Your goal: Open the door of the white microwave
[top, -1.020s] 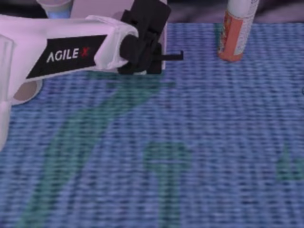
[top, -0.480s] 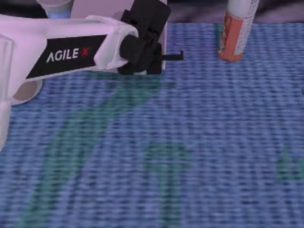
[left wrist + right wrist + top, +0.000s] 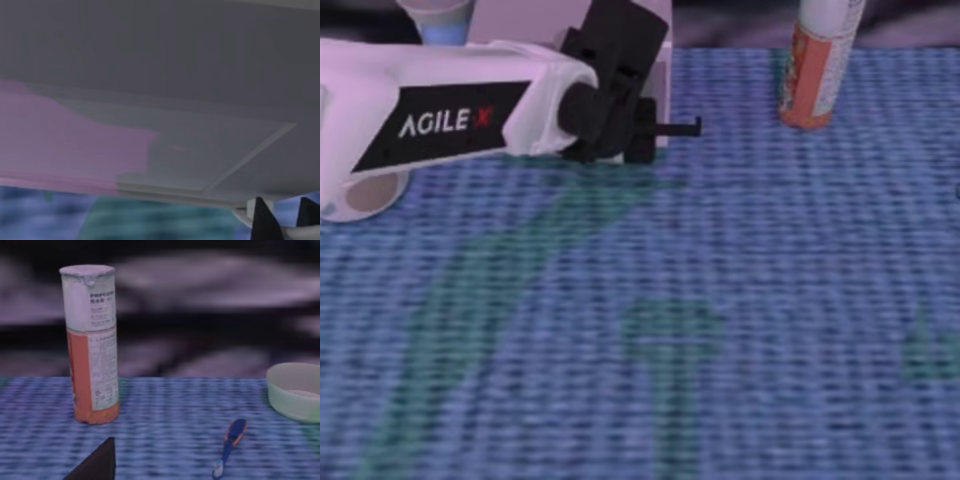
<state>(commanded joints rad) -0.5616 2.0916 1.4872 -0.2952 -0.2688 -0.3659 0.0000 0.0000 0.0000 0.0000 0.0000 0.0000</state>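
Note:
The white microwave (image 3: 520,20) stands at the table's far left, largely under my left arm. My left gripper (image 3: 650,125) is at the microwave's front right corner, with one thin black finger (image 3: 682,128) sticking out to the right. In the left wrist view the door (image 3: 175,75) fills the picture from very close, and the pinkish floor (image 3: 60,140) shows through its grey window. My left gripper (image 3: 285,220) is shut there on a white curved handle piece (image 3: 244,212) at the door's edge. Of my right gripper only one dark fingertip (image 3: 102,460) shows, low over the cloth.
An orange and white canister (image 3: 815,60) stands at the far edge, right of the microwave; the right wrist view shows this canister (image 3: 92,345) too. A blue toothbrush (image 3: 230,445) lies on the blue cloth, and a pale green bowl (image 3: 295,390) sits beyond it.
My left arm has swung a little to the left, and the gripper's finger has shifted slightly left and toward the table's near side. The canister has not moved.

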